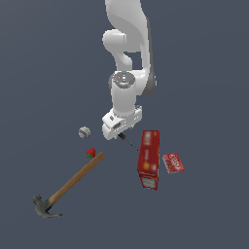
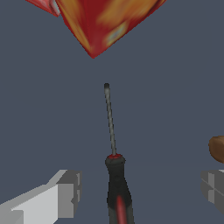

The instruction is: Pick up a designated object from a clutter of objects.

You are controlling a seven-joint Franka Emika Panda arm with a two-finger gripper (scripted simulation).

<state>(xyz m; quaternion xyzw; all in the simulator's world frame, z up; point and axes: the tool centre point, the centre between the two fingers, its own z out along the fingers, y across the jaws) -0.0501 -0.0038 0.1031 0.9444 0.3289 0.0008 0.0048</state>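
Observation:
The screwdriver [image 2: 117, 188] lies flat on the floor, its black-and-red handle between my fingers and its thin dark shaft pointing toward the tall red box [image 2: 98, 22]. My gripper [image 2: 141, 189] is open wide, one finger on each side of the handle, neither touching it. In the exterior view the gripper [image 1: 115, 132] hangs low over the handle, and only the screwdriver's shaft [image 1: 129, 142] and the black front end of its handle show beside the hand. The rest of the clutter lies around it.
The tall red box [image 1: 149, 159] lies just past the shaft tip, with a small red packet [image 1: 173, 163] beside it. The wooden-handled hammer [image 1: 73, 182] stretches toward the exterior view's left, its handle end [image 2: 217, 148] near one finger. A whitish ball [image 1: 84, 132] and a strawberry [image 1: 91, 153] sit nearby.

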